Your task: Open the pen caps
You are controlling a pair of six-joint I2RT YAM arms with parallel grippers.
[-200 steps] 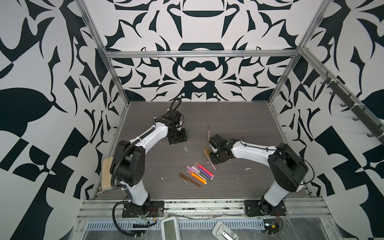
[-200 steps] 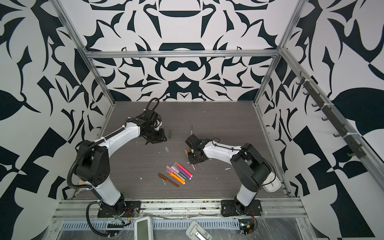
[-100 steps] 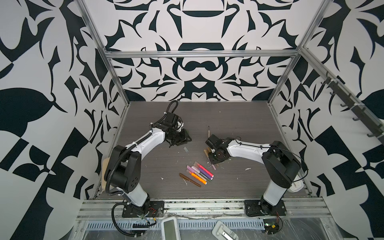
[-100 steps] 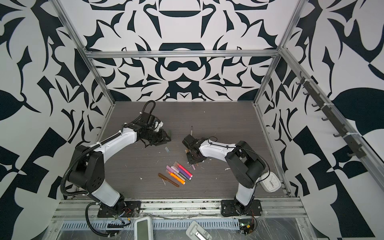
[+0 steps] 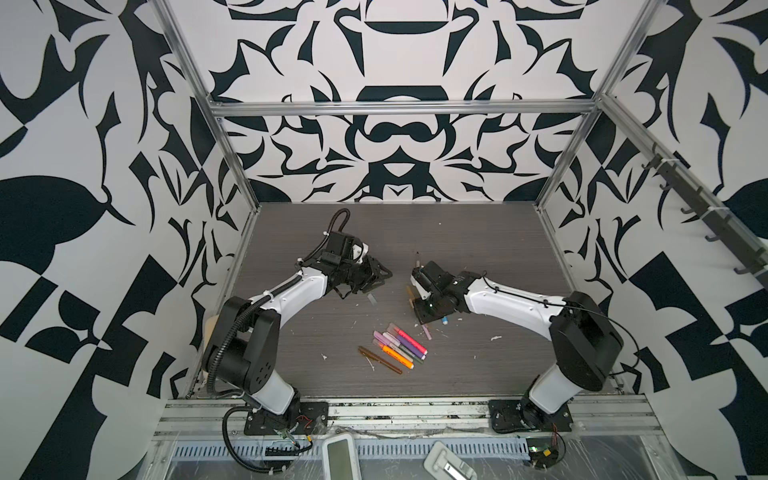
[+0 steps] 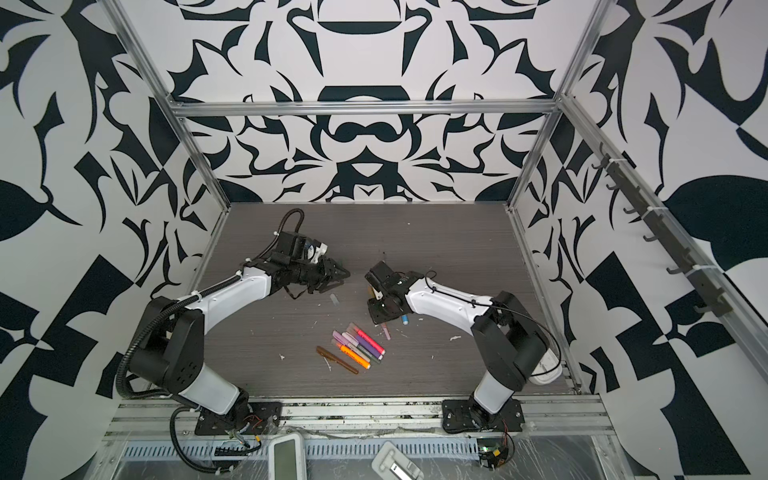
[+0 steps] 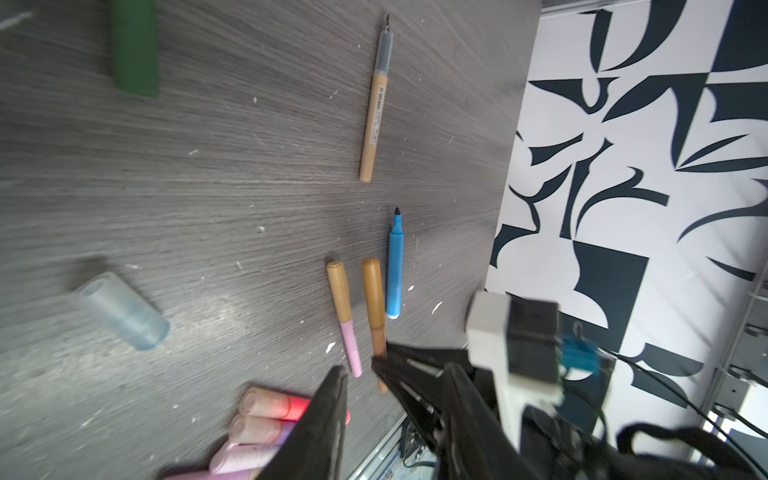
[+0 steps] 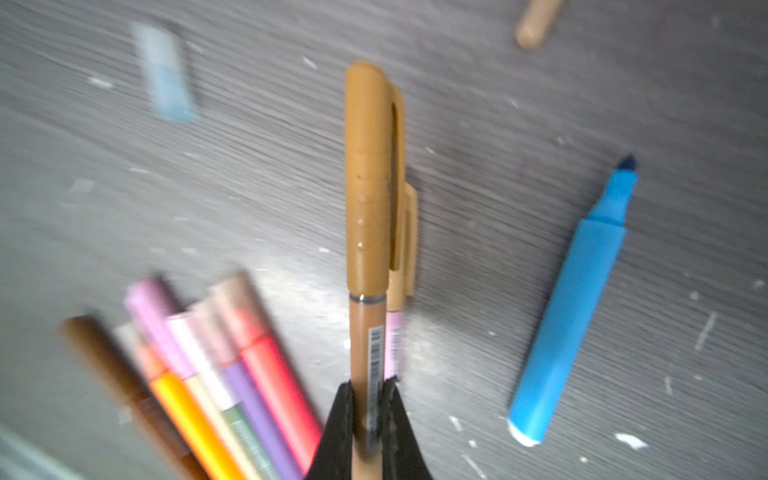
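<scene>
Left hand [image 5: 384, 277] inward; wrist-only pen [image 8: 365, 332] grip

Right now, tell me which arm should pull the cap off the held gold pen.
Left. The right tool is shut on the gold pen, its cap on and sticking out free. The left tool is open, empty and close by.

A: The desk [image 7: 208, 187]?
B: Grey wood-grain board, matt, finely streaked, speckled with white flecks.
A: The gold pen [image 8: 360, 345]?
B: Smooth plastic with a soft sheen. Its gold cap [image 8: 368, 178] carries small raised dots, and a thin metallic ring [image 8: 368, 297] sits at the cap's edge. A printed, paper-like label [image 8: 375, 357] wraps the barrel.
A: The loose pale blue cap [image 7: 122, 311]?
B: Translucent plastic, faintly glossy. The green cap [image 7: 135, 45] is opaque and matt.
A: The fingers [image 8: 336, 432] of the right tool [image 8: 368, 390]?
B: Black, matt, rubbery-looking.
</scene>
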